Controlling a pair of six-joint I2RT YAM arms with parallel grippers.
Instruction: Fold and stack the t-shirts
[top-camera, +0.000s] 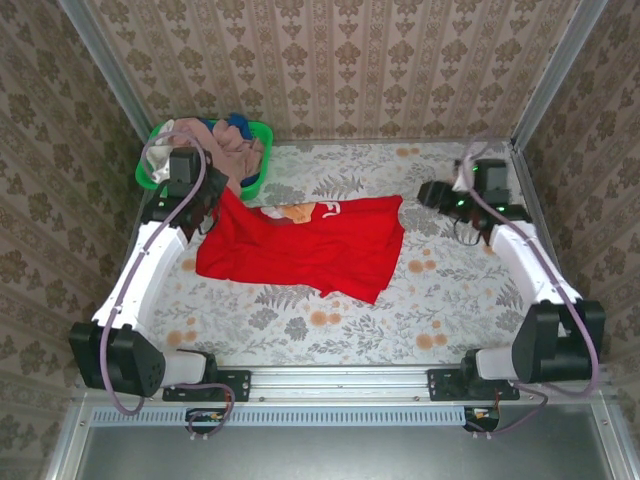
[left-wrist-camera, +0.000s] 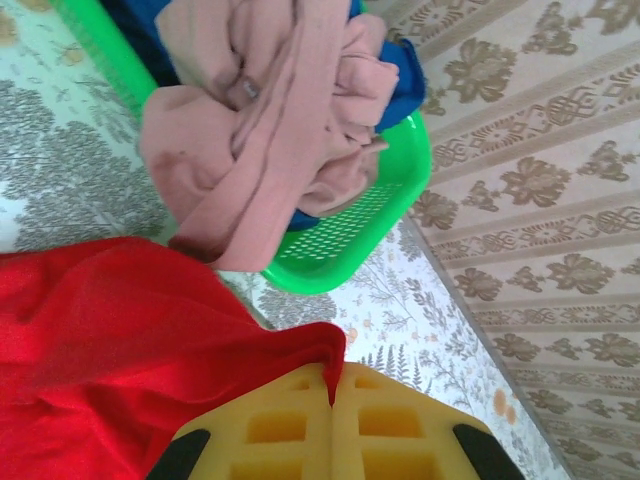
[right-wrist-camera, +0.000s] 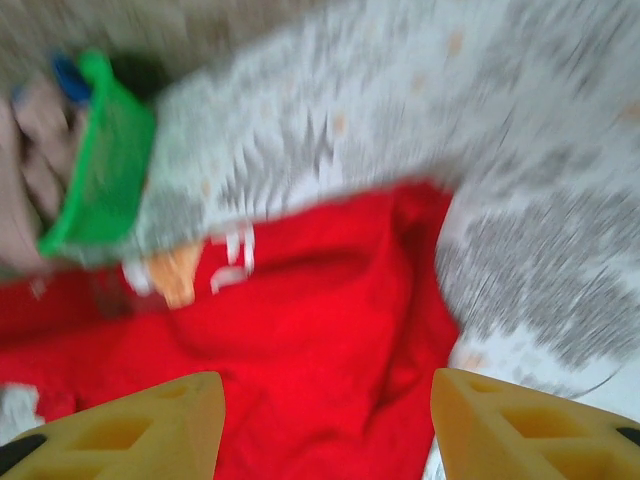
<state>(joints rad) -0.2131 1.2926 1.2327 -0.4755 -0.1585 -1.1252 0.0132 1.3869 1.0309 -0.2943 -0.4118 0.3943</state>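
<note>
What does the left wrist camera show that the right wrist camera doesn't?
Left wrist: the left gripper shut on a fold of the red shirt, plus the wallpapered wall. Right wrist: the right gripper open, and the shirt's white lettering. Both: the red shirt, the green basket with pink cloth, the flowered table.

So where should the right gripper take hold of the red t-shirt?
Its far right corner, approached from the right: the red t-shirt lies spread flat, that corner is nearest the open right gripper, and the left gripper pinches the opposite edge.
</note>
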